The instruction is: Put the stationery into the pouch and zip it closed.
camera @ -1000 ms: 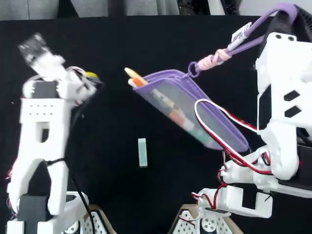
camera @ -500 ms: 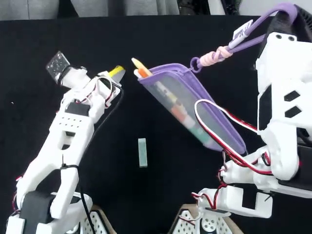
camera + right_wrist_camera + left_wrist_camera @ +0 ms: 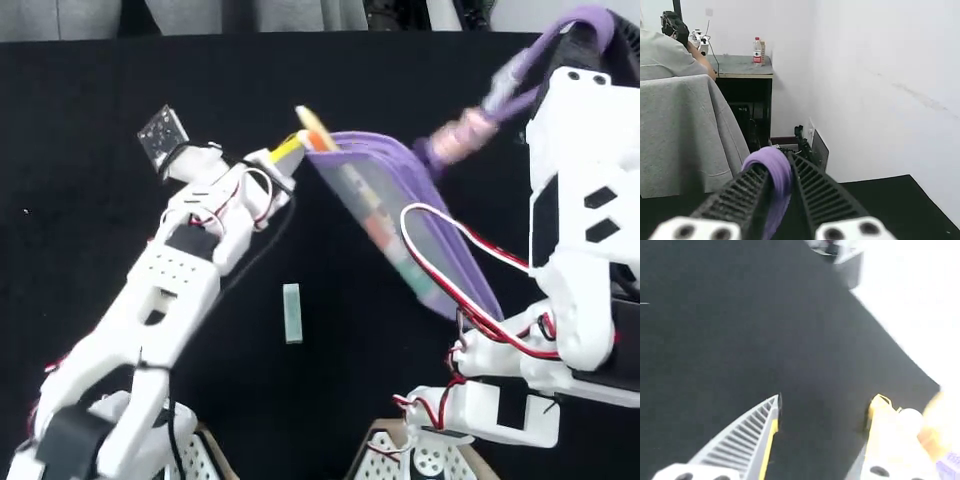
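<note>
Two white arms, one gripper each: left gripper (image 3: 825, 405), right gripper (image 3: 776, 170). One purple pouch (image 3: 395, 215), one purple strap (image 3: 771, 172). Two pen ends at pouch mouth: one yellow tip (image 3: 311, 121), one orange tip (image 3: 320, 141). More stationery inside, number unclear. One pale green block (image 3: 291, 313) on table (image 3: 60, 200).

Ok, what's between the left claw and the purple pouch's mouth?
The high view shows yellow and orange pen tips poking out of the clear-sided purple zip pouch, right beside the left claw; nothing else lies between.
</note>
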